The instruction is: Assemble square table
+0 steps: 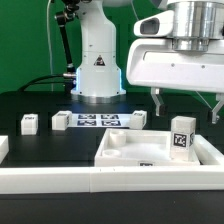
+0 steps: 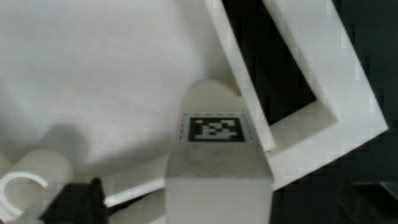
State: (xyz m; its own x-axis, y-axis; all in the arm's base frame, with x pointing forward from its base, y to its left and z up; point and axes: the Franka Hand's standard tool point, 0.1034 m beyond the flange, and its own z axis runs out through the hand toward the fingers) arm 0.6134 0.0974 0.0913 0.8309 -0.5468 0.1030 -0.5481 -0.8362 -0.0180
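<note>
A white plastic square tabletop with a raised rim (image 1: 120,158) (image 2: 107,80) lies flat on the black counter (image 1: 40,142). It sits toward the exterior view's right, just behind the long white border rail (image 1: 60,181) that runs along the counter's edge nearest that camera. A raised corner socket (image 1: 118,140) shows inside the rim on the exterior view's left side of the tabletop.

One white block leg with a black-and-white square tag (image 1: 181,137) (image 2: 217,128) stands upright on the tabletop, inside the rim and toward its exterior-view right side. Its tag faces the exterior camera.

The jaws hang directly above this leg and are spread wide. One finger is to each side, well clear of the leg's faces, and they have hold of nothing. In the wrist view the leg rises up the middle of the picture with its tag plain. Whether its foot is seated in a socket cannot be told.

Farther back, near the middle of the counter, the flat white marker board (image 1: 97,120) lies in front of the white robot base (image 1: 97,65). Three more small white tagged block legs rest on the counter apart from the tabletop. Two (image 1: 29,123) (image 1: 61,119) are toward the exterior view's left of the marker board, and one (image 1: 137,118) is just beside its other end.
</note>
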